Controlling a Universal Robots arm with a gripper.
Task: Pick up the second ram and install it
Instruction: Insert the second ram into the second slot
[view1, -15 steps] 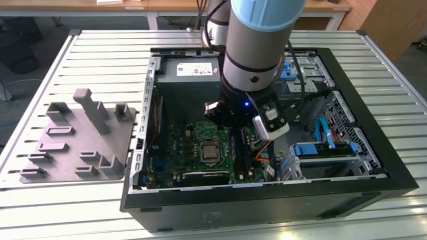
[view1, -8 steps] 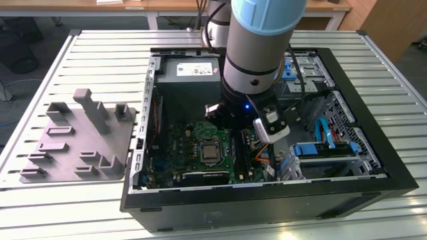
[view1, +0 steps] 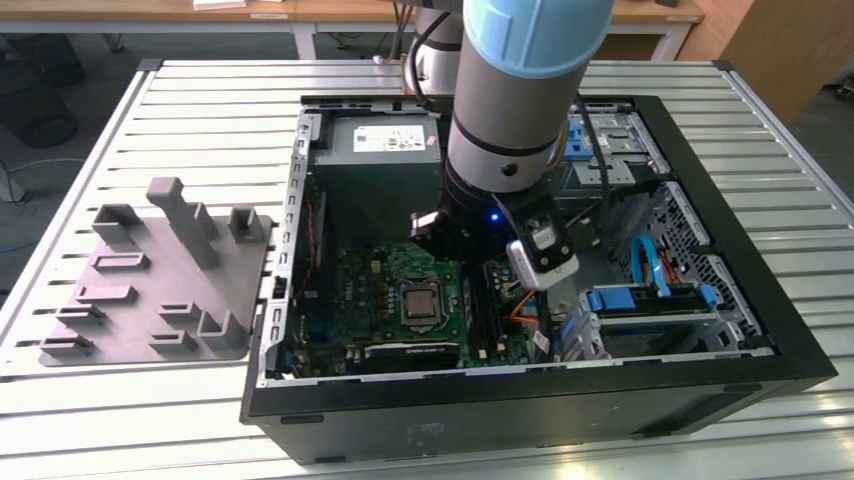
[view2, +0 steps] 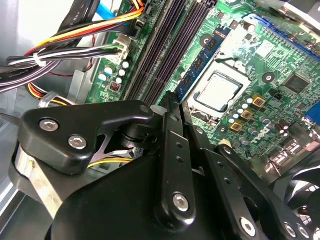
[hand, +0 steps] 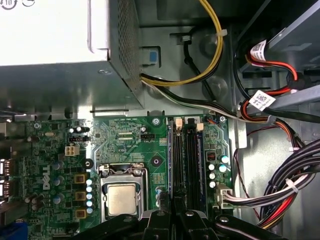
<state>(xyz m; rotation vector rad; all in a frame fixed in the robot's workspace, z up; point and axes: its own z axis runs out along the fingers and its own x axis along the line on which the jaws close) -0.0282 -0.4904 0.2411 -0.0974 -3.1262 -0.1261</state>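
Black fingers (view2: 175, 150) pressed together, my gripper (hand: 172, 212) low over motherboard (hand: 125, 145), lined with memory slots (hand: 185, 155) for seating; second ram itself hidden.

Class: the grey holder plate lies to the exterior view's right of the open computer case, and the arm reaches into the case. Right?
No. The grey holder plate lies to the exterior view's left of the computer case, as that view shows; the arm does reach into it.
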